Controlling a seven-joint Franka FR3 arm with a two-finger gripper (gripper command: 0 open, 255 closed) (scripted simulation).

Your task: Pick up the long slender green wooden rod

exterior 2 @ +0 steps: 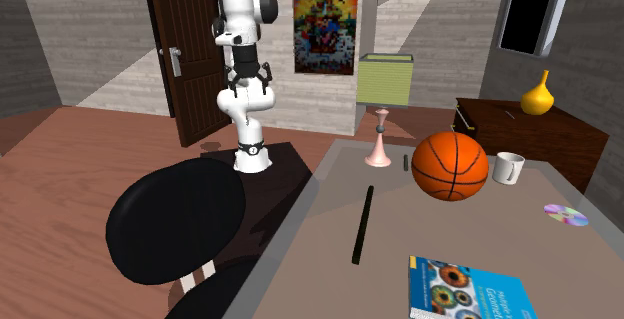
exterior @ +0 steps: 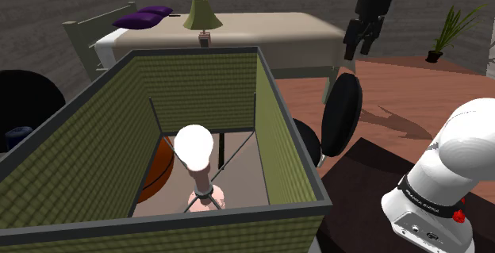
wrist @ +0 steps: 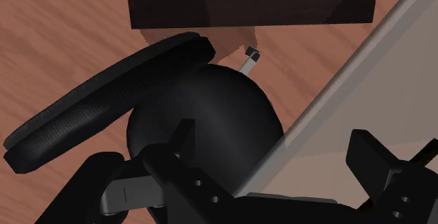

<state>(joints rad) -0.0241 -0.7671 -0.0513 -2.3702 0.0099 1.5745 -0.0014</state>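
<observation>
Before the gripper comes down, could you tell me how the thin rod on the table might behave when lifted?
The dark rod looks straight and stiff, so it probably will not droop. Lying flat on the table, it may roll if nudged. Gripped off-centre, its length could make it tilt.

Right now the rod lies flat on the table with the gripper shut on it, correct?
Not quite. The gripper is open and empty, as the wrist view shows, and in the second exterior view it hangs well away from the rod. The rod does lie flat on the table.
</observation>
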